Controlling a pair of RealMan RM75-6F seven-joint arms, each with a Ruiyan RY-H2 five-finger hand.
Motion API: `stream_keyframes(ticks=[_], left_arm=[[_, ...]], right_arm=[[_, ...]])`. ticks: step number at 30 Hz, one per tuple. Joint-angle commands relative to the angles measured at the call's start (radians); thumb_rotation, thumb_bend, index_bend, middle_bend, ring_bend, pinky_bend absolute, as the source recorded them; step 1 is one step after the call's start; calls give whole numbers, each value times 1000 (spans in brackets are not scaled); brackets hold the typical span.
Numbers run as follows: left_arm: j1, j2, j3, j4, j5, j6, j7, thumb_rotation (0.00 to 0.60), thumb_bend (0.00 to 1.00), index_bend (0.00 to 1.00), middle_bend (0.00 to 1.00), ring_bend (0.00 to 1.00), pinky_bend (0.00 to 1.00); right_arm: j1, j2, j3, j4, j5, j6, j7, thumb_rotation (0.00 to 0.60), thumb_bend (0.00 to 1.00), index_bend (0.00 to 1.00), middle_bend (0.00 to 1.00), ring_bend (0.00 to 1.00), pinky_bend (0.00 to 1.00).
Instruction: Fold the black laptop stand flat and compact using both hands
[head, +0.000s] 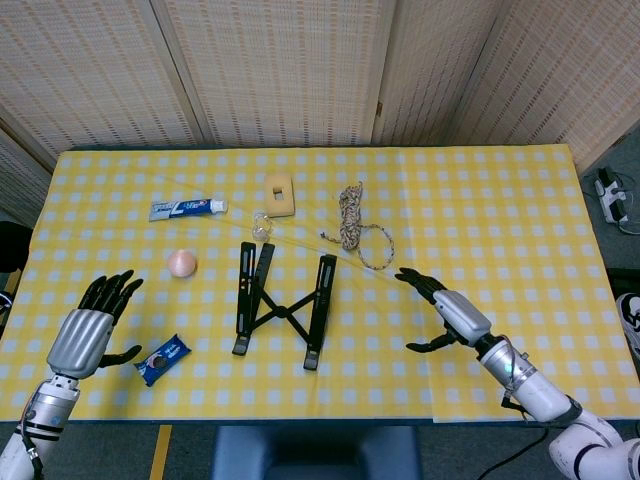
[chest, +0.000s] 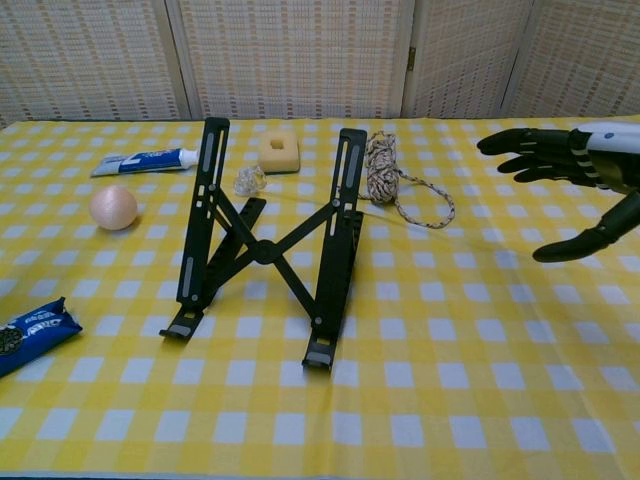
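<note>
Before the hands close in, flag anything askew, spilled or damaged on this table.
Nothing stands out. The black laptop stand sits upright and open, looking intact; toothpaste tube, ball, rope and snack pack lie loose but undisturbed. Both hands, left and right, hold nothing.

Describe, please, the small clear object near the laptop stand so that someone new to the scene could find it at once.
Start at the black laptop stand in the middle of the yellow checked table. Just beyond its left rail, before the pale yellow block, lies a small clear lump. It is the only see-through thing there; the pink ball and toothpaste tube nearby are solid-coloured.
</note>
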Motion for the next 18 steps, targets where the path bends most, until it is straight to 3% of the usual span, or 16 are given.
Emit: stream_keyframes(ticks=[1,9,18], left_arm=[[0,0,5,2,1,-1,-10,600,204,82,42,25,0],[-6,-1,11,7,-4,-7,-33,600,204,83,46,27,0],[-31,-7,15,24,10,-31,-74,600,204,85,50,29,0]], right_arm=[[105,-75,29,64,5,-87,190,600,183,0,0,16,0],[219,-177,60,177,32,-165,445,600,182,0,0,15,0],[307,-267,64,289,26,-198,646,600,183,0,5,55,0]])
